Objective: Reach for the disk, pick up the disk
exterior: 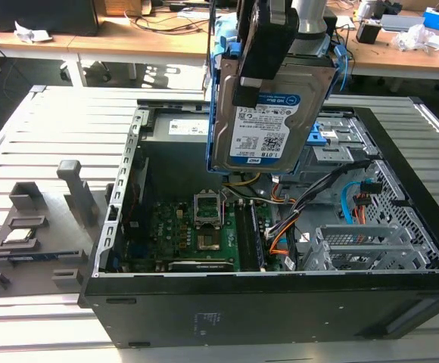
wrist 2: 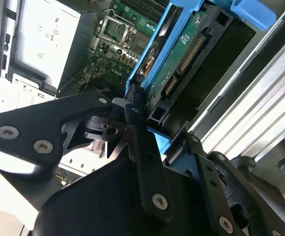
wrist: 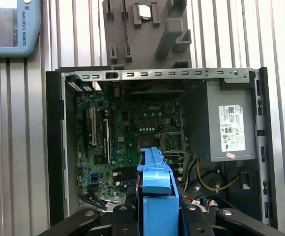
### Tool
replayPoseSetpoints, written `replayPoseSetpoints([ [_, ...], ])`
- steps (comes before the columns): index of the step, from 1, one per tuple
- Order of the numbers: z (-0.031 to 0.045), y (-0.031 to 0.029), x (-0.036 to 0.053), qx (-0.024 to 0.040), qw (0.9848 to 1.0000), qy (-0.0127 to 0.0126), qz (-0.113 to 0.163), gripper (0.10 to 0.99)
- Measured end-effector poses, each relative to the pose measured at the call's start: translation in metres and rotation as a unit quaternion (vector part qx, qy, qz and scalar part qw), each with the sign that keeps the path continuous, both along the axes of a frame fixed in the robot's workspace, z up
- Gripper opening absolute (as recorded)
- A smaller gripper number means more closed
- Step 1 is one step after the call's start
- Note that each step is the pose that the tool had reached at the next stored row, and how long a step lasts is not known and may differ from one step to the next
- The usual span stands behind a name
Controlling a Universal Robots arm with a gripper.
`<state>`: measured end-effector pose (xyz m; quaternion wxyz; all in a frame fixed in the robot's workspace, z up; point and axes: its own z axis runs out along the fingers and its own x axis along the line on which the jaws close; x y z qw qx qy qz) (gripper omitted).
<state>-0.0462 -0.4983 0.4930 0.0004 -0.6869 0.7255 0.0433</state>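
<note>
Hanging upright above the open black computer case (exterior: 227,310), the silver metal disk with blue side rails (exterior: 272,132) is clamped in the black gripper (exterior: 248,91); an edge-hold slip would drop it inside.

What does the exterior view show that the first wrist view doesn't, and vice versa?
Exterior view: the disk's labelled face, raised above the open case in the claw, plus desks behind. First wrist view: a blue-edged handheld screen lying on the slatted table beside the case. Shared: the disk's blue rail, the motherboard, and the grey tray carrying a small chip.
</note>
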Motion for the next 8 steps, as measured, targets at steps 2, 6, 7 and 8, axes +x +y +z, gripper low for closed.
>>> replayPoseSetpoints([
  [2, -0.0001, -0.0023, 0.0, -0.0002, 1.0, 0.0, 0.0, 0.369],
  [6, -0.0001, -0.0079, 0.0, -0.0007, 1.0, 0.0, 0.0, 0.369],
  [7, -0.0002, -0.0099, 0.0, -0.0008, 1.0, 0.0, 0.0, 0.369],
  [8, -0.0002, -0.011, 0.0, -0.0009, 1.0, 0.0, 0.0, 0.369],
])
